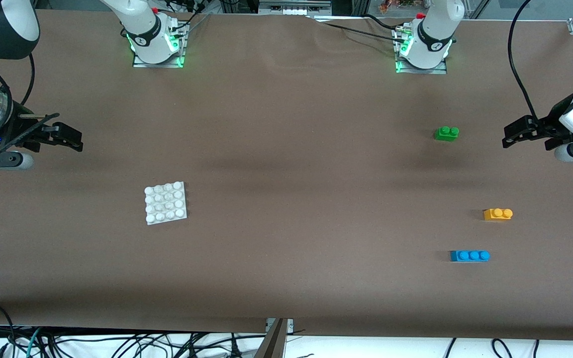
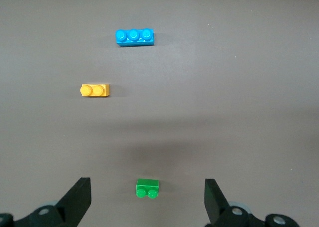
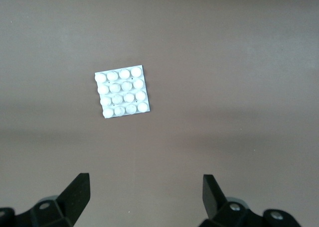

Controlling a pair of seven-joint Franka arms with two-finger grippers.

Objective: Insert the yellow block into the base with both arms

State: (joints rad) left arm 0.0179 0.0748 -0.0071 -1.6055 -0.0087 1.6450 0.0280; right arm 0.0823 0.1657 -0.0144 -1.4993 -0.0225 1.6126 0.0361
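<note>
The yellow block (image 1: 498,214) lies on the brown table near the left arm's end; it also shows in the left wrist view (image 2: 94,90). The white studded base (image 1: 165,202) lies toward the right arm's end and shows in the right wrist view (image 3: 122,91). My left gripper (image 1: 509,137) is open and empty, up in the air at the left arm's end of the table, with the green brick showing between its fingers in its wrist view. My right gripper (image 1: 75,139) is open and empty, up in the air at the right arm's end.
A green two-stud brick (image 1: 446,133) lies farther from the front camera than the yellow block. A blue three-stud brick (image 1: 469,255) lies nearer to the camera than it. Cables hang below the table's front edge.
</note>
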